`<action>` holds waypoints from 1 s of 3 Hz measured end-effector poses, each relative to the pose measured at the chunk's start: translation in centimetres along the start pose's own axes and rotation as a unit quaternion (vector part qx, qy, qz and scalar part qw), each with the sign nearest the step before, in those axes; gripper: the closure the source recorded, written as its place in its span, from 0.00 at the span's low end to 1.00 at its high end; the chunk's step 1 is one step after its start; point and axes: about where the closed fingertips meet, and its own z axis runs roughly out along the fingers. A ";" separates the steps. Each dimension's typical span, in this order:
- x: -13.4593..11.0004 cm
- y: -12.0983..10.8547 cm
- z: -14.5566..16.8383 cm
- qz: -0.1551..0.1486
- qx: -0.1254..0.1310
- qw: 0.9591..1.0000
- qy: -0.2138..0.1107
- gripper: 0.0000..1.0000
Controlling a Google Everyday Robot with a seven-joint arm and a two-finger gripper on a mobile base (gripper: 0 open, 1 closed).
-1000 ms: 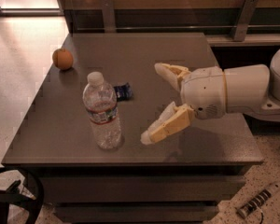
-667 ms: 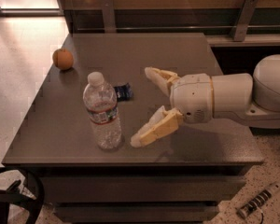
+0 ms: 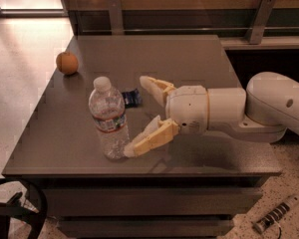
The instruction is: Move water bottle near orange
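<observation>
Big grey table [image 3: 199,59] fills the shot, w/ the fat white arm [image 3: 269,103] reaching in low across its top from the side. At the arm's end is the gripper [image 3: 134,116], hanging just over the tabletop. Its two yellowish fingers [image 3: 154,136] are spread wide apart and hold nothing.

Water bottle [image 3: 108,121]: upright on the table, white cap on top, red-and-white label band round the middle. It stands right at the tip of the near finger, the one closer to the table's front edge. That tip is pressed up by the bottle's lower wall, but can't tell if it's actually touching. The far finger's tip is off to the other side, near cap height and apart from the bottle. So the bottle sits at the mouth of the spread, not inside it.

Down on the floor, well to the right of the fingers and below table level, lies a power strip [image 3: 276,215].

Orange [image 3: 67,62]: out past both fingertips by the table's far corner, well apart from the bottle and gripper.

Smallest bit: a dark snack wrapper [image 3: 132,98] lies flat on the table, just under the far finger's tip and just beside the bottle.
</observation>
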 end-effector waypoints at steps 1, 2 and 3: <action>0.3 0.5 1.7 0.005 -0.013 1.000 -0.016 0.00; 0.4 1.0 3.0 0.006 -0.024 0.999 -0.023 0.15; 0.3 1.8 4.5 0.001 -0.042 0.999 -0.024 0.47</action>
